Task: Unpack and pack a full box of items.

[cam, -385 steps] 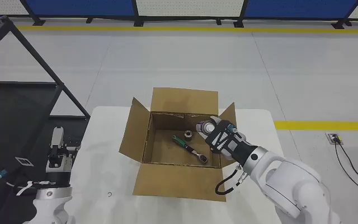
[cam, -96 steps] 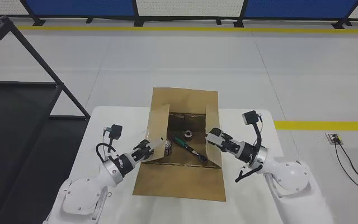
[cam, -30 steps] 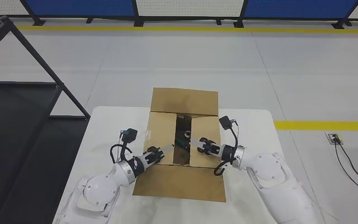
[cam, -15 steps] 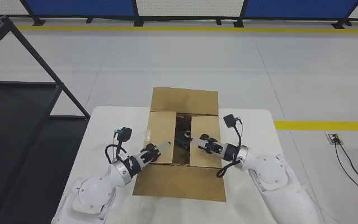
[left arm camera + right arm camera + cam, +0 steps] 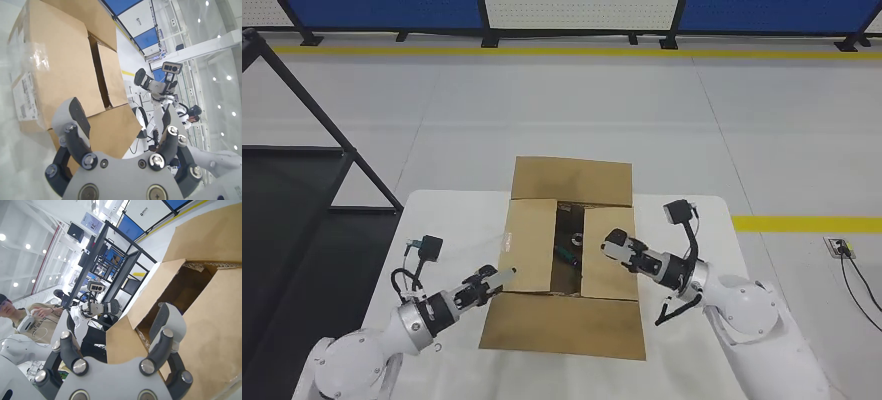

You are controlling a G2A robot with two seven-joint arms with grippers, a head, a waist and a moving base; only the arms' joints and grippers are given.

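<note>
Matt cardboard box (image 5: 537, 250); glossy clear tape (image 5: 40, 56).

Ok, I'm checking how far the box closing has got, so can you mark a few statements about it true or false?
1. Both side flaps of the box are folded in over the opening. True.
2. The side flaps meet with no gap. False: a dark gap runs between them, and a green-handled tool shows through it.
3. The near flap is folded shut. False: it lies open, spread toward the robot.
4. The left gripper and the right gripper are both open and hold nothing. True.
5. The far flap is folded down onto the side flaps. False: it is laid back, away from the opening.
</note>
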